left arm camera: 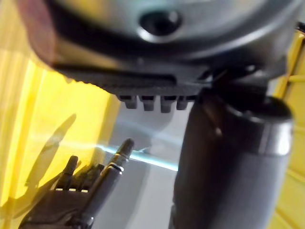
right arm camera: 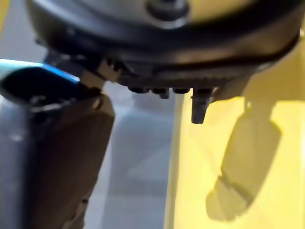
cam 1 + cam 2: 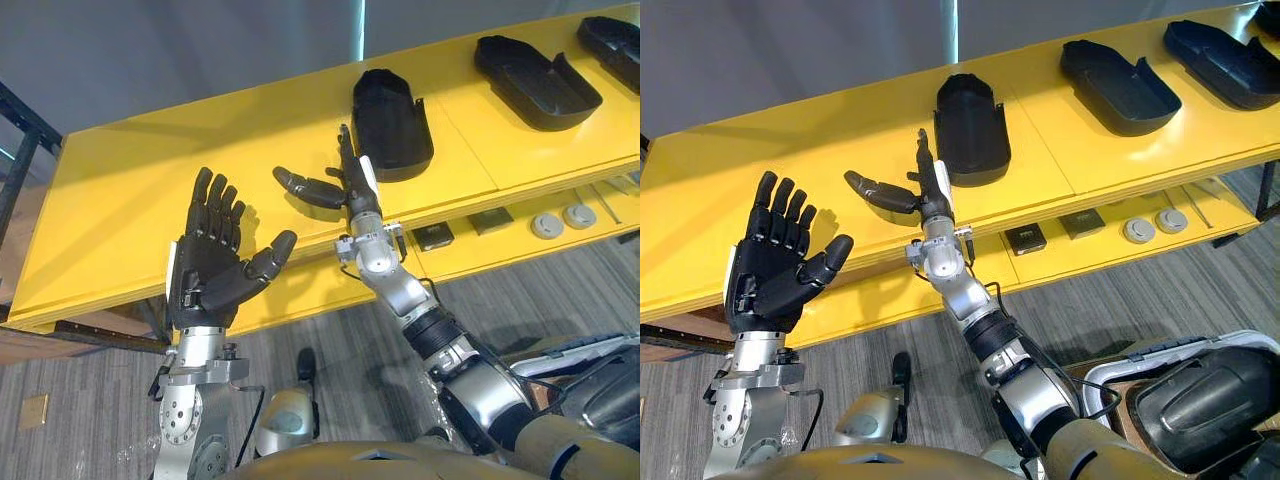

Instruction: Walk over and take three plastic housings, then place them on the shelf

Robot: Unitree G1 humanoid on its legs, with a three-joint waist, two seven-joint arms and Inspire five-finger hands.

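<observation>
The left hand [image 3: 210,270] and right hand [image 3: 347,190] are black, each with a white strip along one edge. The left arm [image 3: 185,420] and right arm [image 3: 400,290] are silver-grey metal with small screws.

I seem to be in a workshop or on a factory floor. Before me runs a long yellow shelf [image 3: 130,180] with black plastic housings [image 3: 390,120] laid out along it, well apart, like parts on a line. On the lower shelf [image 3: 1100,250] lie round grey discs [image 3: 546,225] and dark square blocks [image 3: 432,236]. The floor [image 3: 330,330] is grey carpet, the wall [image 3: 150,50] plain grey, and a dark metal frame [image 3: 25,130] stands at my left.
</observation>
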